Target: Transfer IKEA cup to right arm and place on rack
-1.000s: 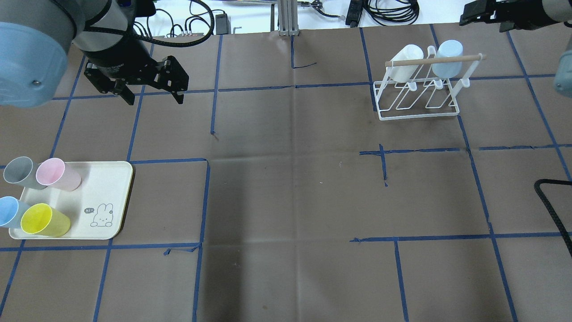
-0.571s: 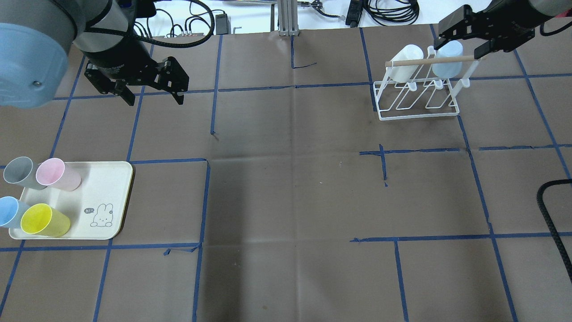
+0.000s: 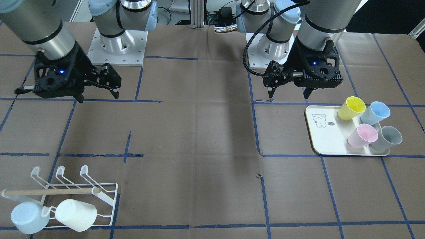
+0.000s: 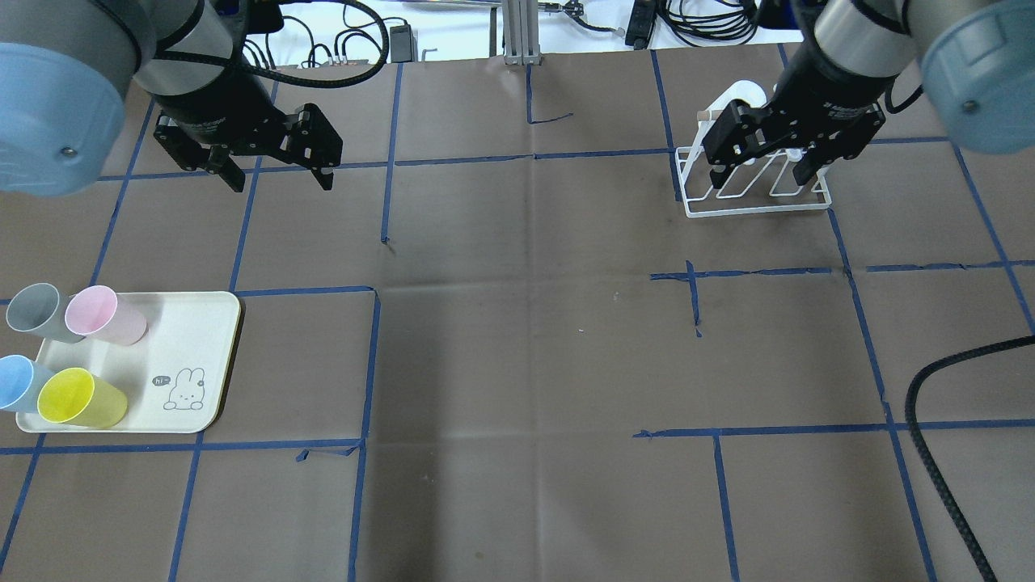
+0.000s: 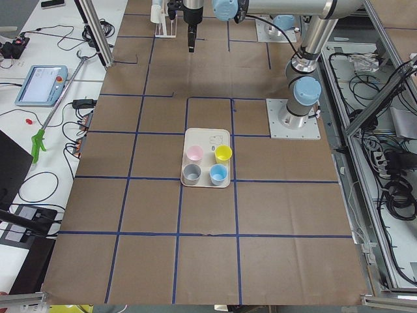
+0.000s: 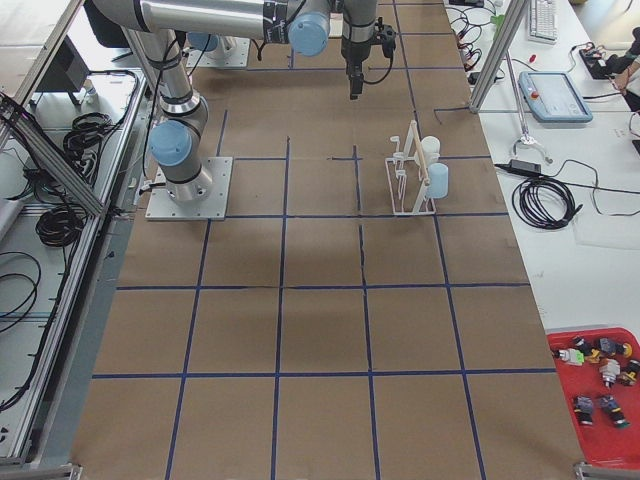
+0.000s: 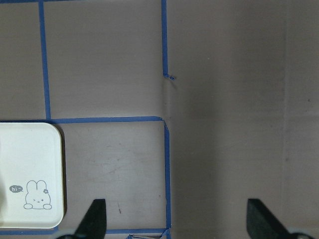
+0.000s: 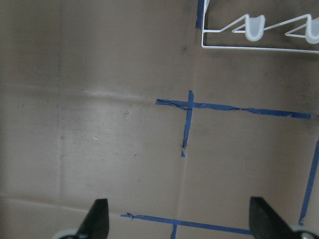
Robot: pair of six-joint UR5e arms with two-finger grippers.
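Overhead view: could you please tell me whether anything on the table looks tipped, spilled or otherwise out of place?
Nothing stands out. Four cups stand upright on the tray, two hang on the rack, and the left gripper and right gripper are open and empty. Only the blue tape is frayed in spots.

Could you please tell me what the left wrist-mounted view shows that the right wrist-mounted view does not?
Only the left wrist-mounted view shows a corner of the cream tray with its bunny drawing. Only the right wrist-mounted view shows part of the white wire rack: a base wire and two rounded prong tips. Both show the brown table cover crossed by blue tape lines, and two dark fingertips set wide apart at the bottom edge, so the left gripper and the right gripper are each open and hold nothing.
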